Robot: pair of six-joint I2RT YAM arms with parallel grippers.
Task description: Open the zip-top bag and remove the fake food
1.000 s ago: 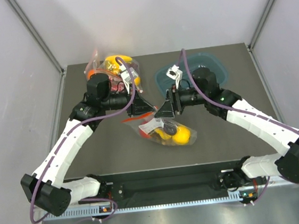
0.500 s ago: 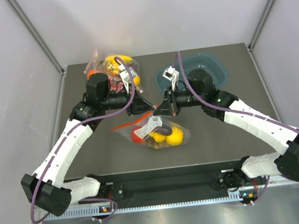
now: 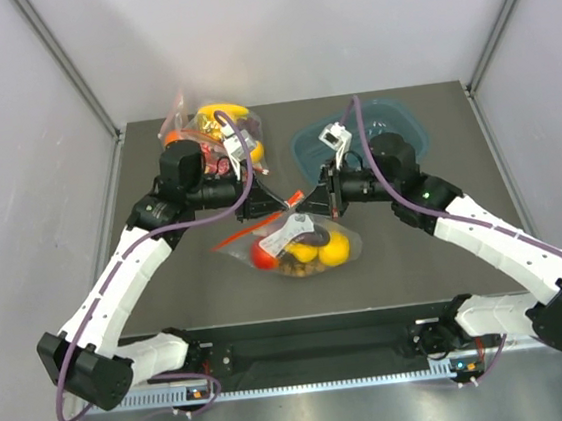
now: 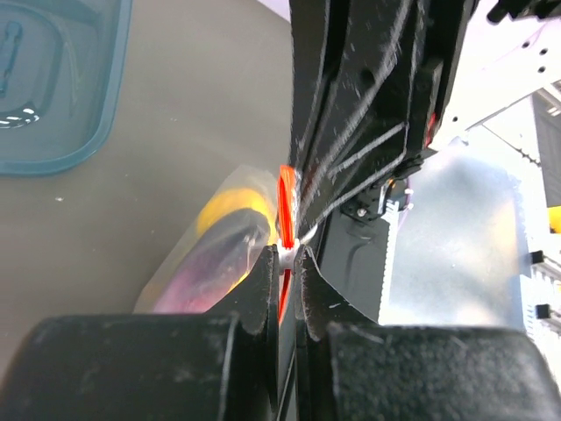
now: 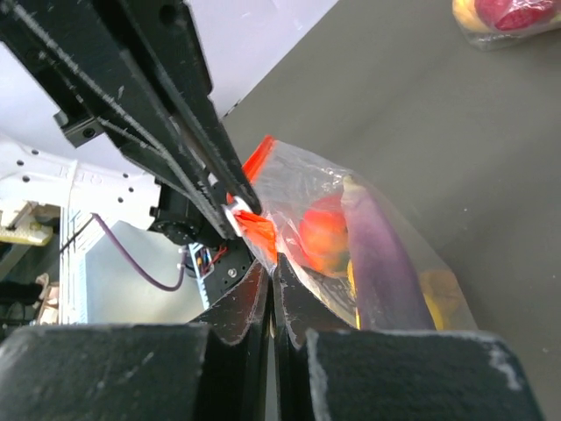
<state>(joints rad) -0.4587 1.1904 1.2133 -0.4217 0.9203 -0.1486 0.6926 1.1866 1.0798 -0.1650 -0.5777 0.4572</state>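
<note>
The zip-top bag [image 3: 295,247] hangs between my two grippers over the middle of the table, its red-orange zip strip [image 3: 239,238] trailing to the left. Through the clear plastic I see the fake food: a red tomato [image 3: 263,256], a yellow lemon [image 3: 335,253] and a purple eggplant [image 5: 372,254]. My left gripper [image 3: 281,205] is shut on the white slider and the zip strip [image 4: 285,206]. Facing it, my right gripper [image 3: 307,208] is shut on the bag's top edge [image 5: 263,230], right beside the strip. The two sets of fingers nearly touch.
A second clear bag [image 3: 214,127] with yellow and orange fruit lies at the back left, behind my left arm. A teal tray [image 3: 401,122] sits at the back right. Grey walls close in the table on three sides.
My right gripper has shut on the bag's top edge. The bag still hangs in about the same place, and the zip strip now stretches out to the left.
</note>
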